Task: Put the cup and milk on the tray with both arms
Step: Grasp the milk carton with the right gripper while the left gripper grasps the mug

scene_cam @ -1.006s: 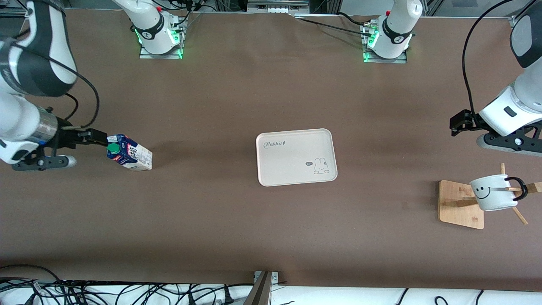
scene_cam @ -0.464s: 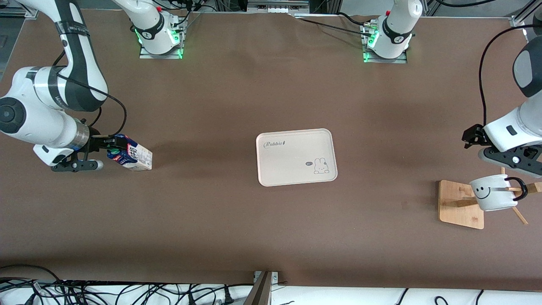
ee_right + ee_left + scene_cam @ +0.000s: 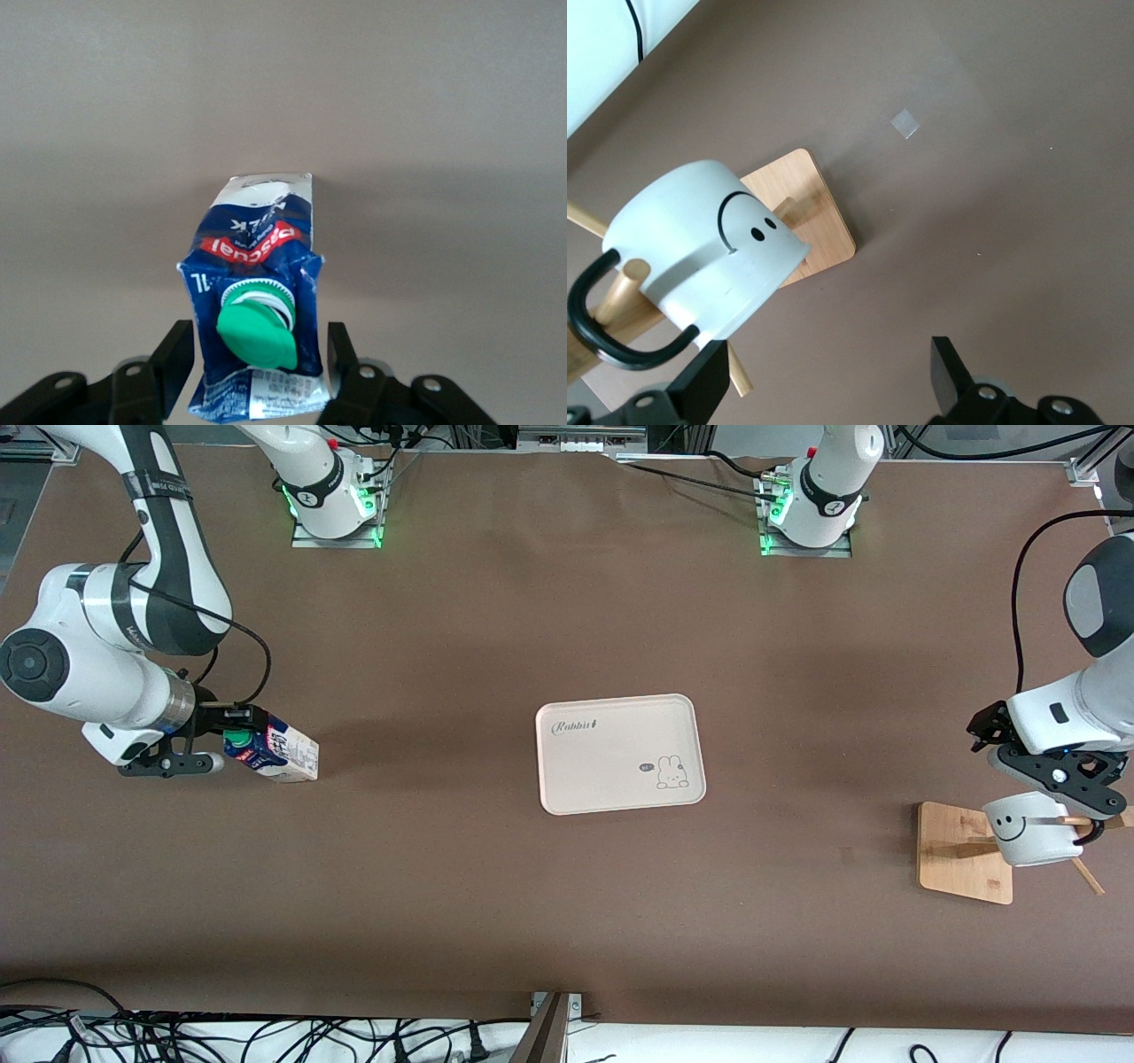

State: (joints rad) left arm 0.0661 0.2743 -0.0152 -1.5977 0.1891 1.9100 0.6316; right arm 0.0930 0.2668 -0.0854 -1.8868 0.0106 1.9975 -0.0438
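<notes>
The milk (image 3: 276, 751) stands on the table at the right arm's end. My right gripper (image 3: 232, 735) is open, with a finger on each side of the carton's top by the green cap; in the right wrist view the milk (image 3: 257, 257) sits between the fingers (image 3: 175, 354) of the right gripper (image 3: 259, 359), with small gaps. The cup (image 3: 1028, 831) hangs on a wooden rack at the left arm's end. My left gripper (image 3: 1067, 793) is open just over the cup. In the left wrist view the cup (image 3: 709, 252) is beside one finger of the left gripper (image 3: 824, 385). The tray (image 3: 602, 771) lies empty at mid-table.
The wooden rack (image 3: 961, 850) has a square base and slanted pegs; it also shows in the left wrist view (image 3: 815, 217). A small tape mark (image 3: 904, 123) lies on the brown table near it. Cables run along the table edge nearest the front camera.
My right gripper has moved in around the milk's top. My left gripper has come down from above the table toward the cup on the rack.
</notes>
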